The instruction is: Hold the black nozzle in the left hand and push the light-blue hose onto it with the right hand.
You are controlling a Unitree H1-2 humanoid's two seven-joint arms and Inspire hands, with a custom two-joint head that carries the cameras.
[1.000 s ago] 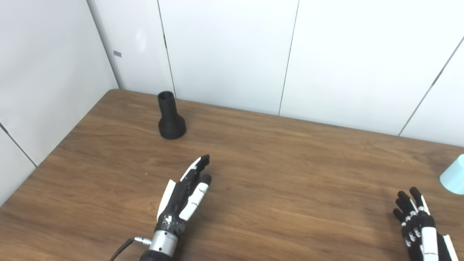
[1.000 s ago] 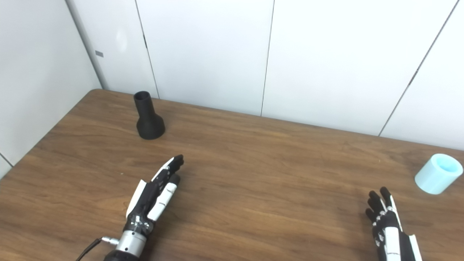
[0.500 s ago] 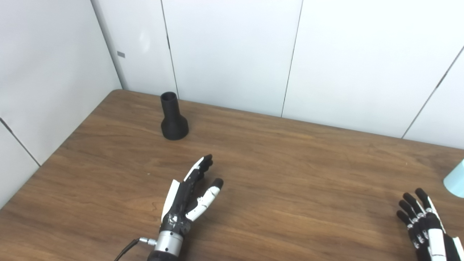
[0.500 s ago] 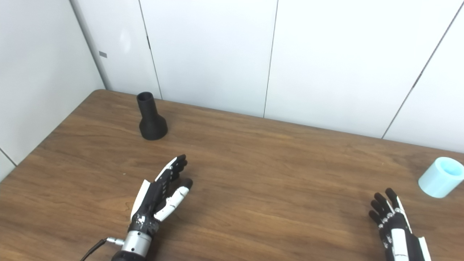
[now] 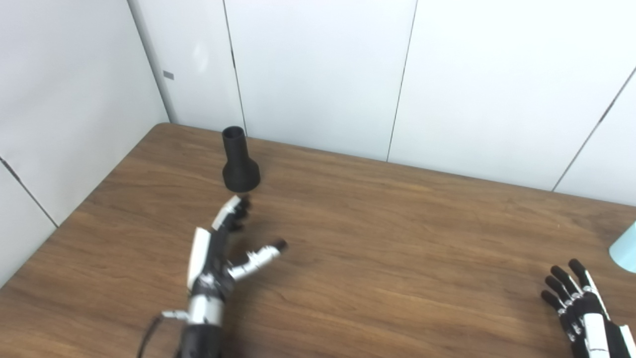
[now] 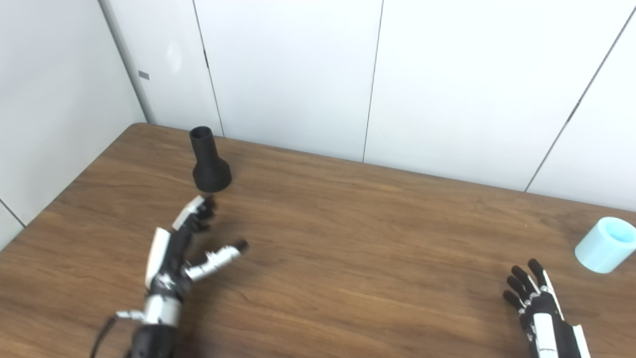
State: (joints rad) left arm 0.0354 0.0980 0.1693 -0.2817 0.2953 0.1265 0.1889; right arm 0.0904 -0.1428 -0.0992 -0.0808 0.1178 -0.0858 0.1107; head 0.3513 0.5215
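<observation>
There is one black nozzle (image 6: pixel 210 161), one light-blue hose (image 6: pixel 604 244), one wooden surface (image 6: pixel 357 238), and two robot hands: left hand (image 6: pixel 186 248), right hand (image 6: pixel 539 311).

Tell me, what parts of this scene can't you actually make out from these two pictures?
- Light-blue hose: in the left eye view the right edge cuts off most of it; the right eye view shows it whole.
- Right robot hand: its wrist and arm run off the bottom edge in both views.
- Black nozzle: its bore is dark, so the inside is unreadable.
- Left robot hand: whether its fingertips touch the nozzle's base cannot be told.
</observation>
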